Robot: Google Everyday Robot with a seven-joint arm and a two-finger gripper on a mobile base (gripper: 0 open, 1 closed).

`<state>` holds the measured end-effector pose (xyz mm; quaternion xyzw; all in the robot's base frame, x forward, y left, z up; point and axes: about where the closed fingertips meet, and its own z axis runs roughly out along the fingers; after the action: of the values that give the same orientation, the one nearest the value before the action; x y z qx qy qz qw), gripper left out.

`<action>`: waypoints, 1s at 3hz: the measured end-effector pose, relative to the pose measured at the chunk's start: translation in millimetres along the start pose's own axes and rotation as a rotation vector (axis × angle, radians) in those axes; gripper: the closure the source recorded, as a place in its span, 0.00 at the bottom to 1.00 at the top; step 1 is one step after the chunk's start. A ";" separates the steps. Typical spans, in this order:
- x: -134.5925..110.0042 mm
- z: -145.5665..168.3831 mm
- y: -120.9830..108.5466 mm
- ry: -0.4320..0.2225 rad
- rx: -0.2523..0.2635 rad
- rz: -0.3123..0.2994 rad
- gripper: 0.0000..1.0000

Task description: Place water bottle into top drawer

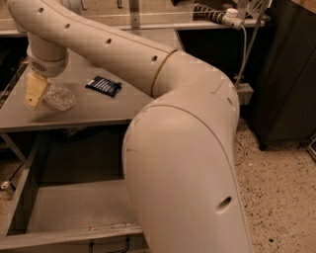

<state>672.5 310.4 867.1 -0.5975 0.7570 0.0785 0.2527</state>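
The water bottle, clear and crinkled, lies on the grey countertop at the left. My gripper hangs from the wrist at a slant at the bottle's left side, touching or nearly touching it; the bottle rests on the counter. The top drawer is pulled open below the counter, with a bare flat bottom and a small dark handle on its front. My arm's large cream links cover the drawer's right part.
A dark blue packet lies on the counter right of the bottle. A black cabinet stands at the right on the speckled floor. Cables and a white plug hang at the top right.
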 end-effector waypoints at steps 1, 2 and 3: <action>7.7 11.9 -2.8 0.005 -0.016 0.028 0.00; 7.7 12.0 -2.8 0.005 -0.016 0.028 0.19; 7.7 12.0 -2.7 0.005 -0.016 0.028 0.42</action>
<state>677.3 308.0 853.6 -0.5889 0.7653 0.0868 0.2449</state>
